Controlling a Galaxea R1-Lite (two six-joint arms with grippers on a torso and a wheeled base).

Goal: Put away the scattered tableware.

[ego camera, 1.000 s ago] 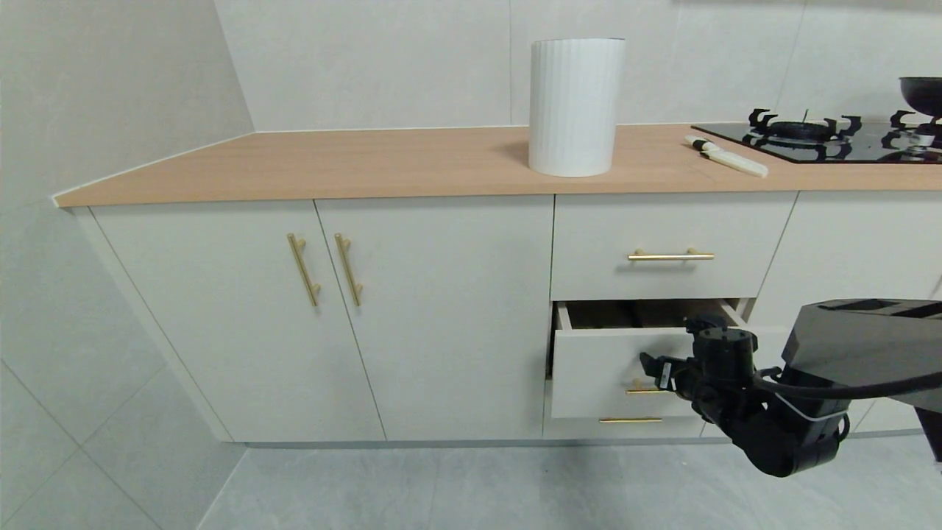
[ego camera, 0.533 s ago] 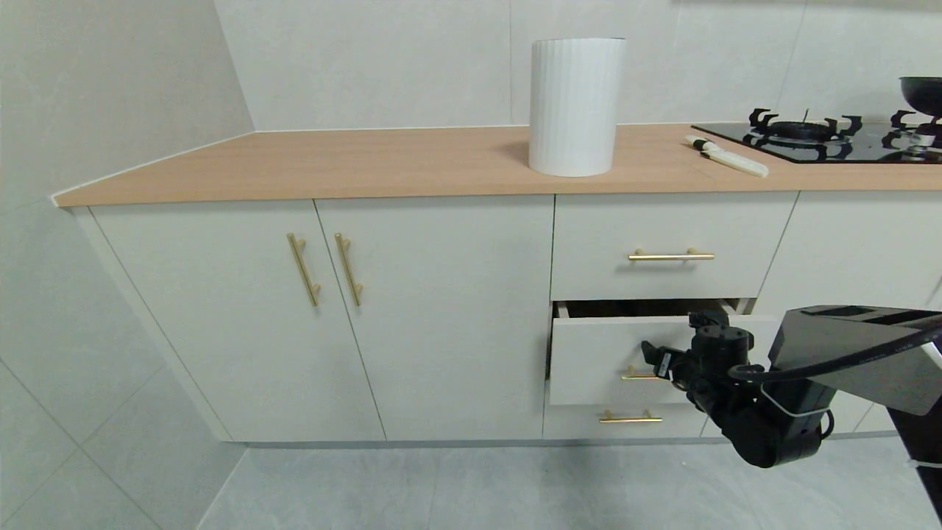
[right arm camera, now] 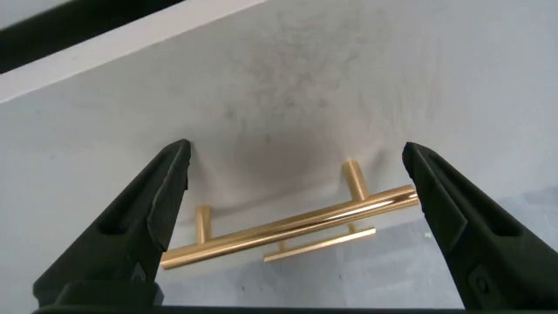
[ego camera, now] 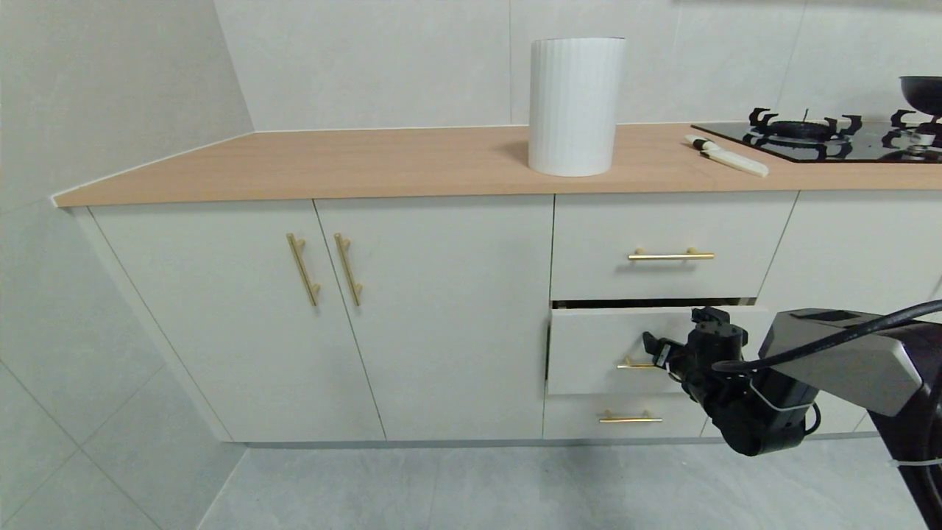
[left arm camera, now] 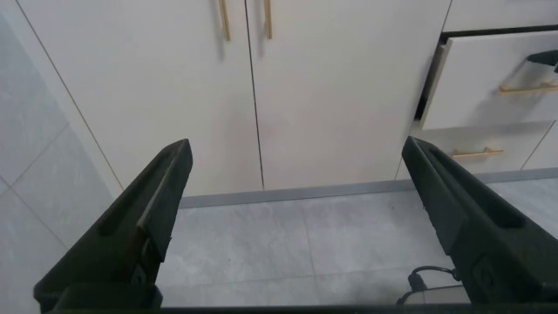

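White utensil [ego camera: 726,157] lying on the bench [ego camera: 368,158] just beside the hob [ego camera: 824,141], middle drawer [ego camera: 589,350] open by a narrow gap, right end effector [ego camera: 651,353] released, fingers spread either side of its gold handle [right arm camera: 296,228], left end effector [left arm camera: 296,153] released above the floor [left arm camera: 288,249], ribbed white container [ego camera: 574,107] on the bench.

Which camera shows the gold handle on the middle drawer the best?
The right wrist view: the gold handle shows large and close, just in front of the open right pincer. The head view shows it small and partly hidden behind that pincer. The left wrist view shows it far off and tiny.
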